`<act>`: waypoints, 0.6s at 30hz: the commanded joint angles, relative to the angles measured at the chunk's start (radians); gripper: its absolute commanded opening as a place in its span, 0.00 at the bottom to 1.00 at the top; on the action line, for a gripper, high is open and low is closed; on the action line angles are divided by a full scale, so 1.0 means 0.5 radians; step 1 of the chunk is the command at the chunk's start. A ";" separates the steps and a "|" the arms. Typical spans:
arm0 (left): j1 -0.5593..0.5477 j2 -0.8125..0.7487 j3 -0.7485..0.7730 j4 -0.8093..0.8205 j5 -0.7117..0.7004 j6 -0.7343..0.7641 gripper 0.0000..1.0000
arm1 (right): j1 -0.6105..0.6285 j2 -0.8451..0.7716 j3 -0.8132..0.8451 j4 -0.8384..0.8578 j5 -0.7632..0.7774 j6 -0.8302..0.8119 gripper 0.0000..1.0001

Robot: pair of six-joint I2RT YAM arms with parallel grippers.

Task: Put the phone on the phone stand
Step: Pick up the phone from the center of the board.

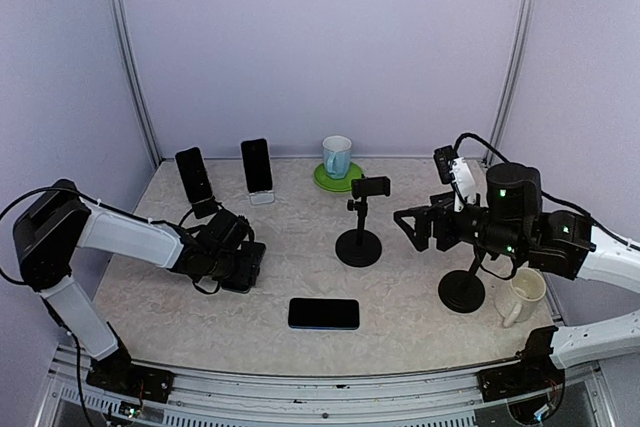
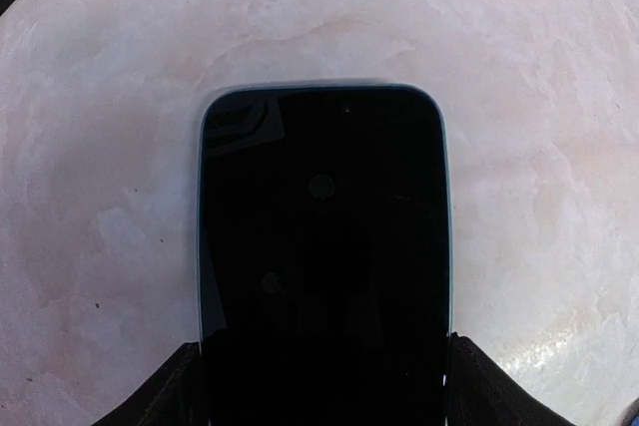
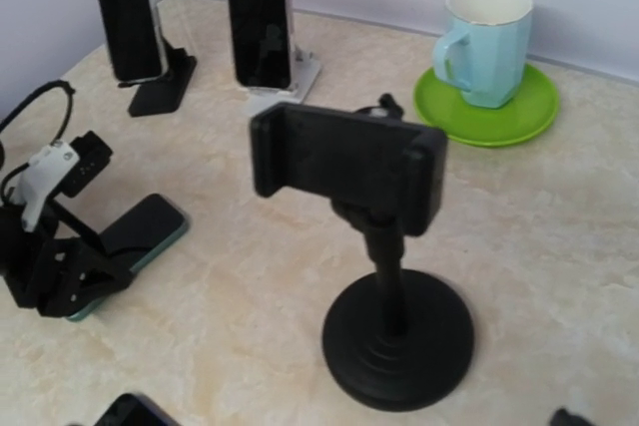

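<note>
A dark phone (image 2: 324, 246) lies flat on the marble table, left of centre (image 1: 248, 265); its teal edge shows in the right wrist view (image 3: 140, 236). My left gripper (image 1: 238, 257) is low over it. Its fingers (image 2: 165, 396) press against the phone's two long edges, so it is shut on the phone. The black phone stand (image 1: 359, 237) has a round base and an empty clamp on top (image 3: 344, 162), and stands mid-table. To the right of the stand, my right gripper (image 1: 415, 227) hovers open and holds nothing.
A second dark phone (image 1: 324, 313) lies flat near the front. Two phones (image 1: 193, 175) (image 1: 257, 167) rest on small stands at the back left. A blue mug (image 1: 337, 157) sits on a green saucer at the back. Another round stand base (image 1: 462, 292) and a cream mug (image 1: 522, 295) are under the right arm.
</note>
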 commanded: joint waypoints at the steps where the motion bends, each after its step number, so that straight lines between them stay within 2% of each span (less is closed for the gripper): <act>1: -0.049 -0.089 -0.032 0.031 0.048 -0.020 0.47 | 0.019 -0.030 -0.028 0.071 -0.119 -0.003 1.00; 18: -0.227 -0.322 -0.077 0.113 -0.138 -0.020 0.44 | 0.021 0.030 -0.079 0.210 -0.358 0.096 1.00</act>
